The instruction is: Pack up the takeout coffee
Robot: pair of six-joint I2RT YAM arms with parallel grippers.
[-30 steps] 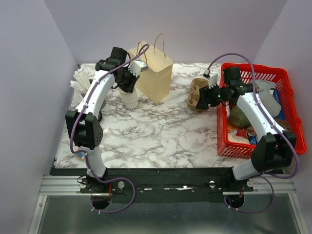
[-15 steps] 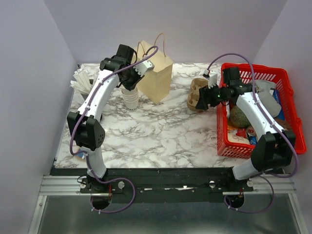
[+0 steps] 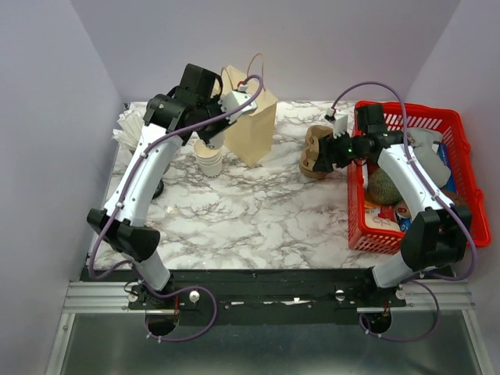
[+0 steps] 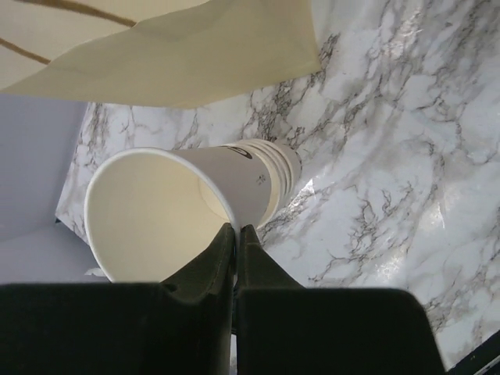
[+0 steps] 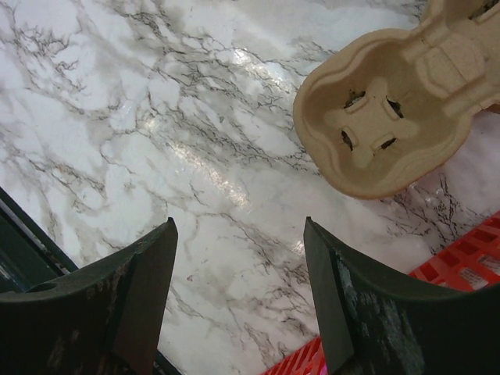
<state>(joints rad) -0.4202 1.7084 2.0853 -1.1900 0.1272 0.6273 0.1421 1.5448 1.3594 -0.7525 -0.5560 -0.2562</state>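
Left wrist: your left gripper (image 4: pixel 234 229) pinches the rim of a lidless white cup (image 4: pixel 156 211). Right wrist: your right gripper (image 5: pixel 238 228) gapes open.

No text can be read anywhere. The white cup (image 4: pixel 156 211) carries a small dark mark on its side, too blurred to make out. Print on the packages (image 3: pixel 403 215) in the red basket (image 3: pixel 426 112) is too small to read.

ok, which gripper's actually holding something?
The left gripper: shut on the rim of the top white cup. The right gripper is open, empty, near the cardboard carrier.
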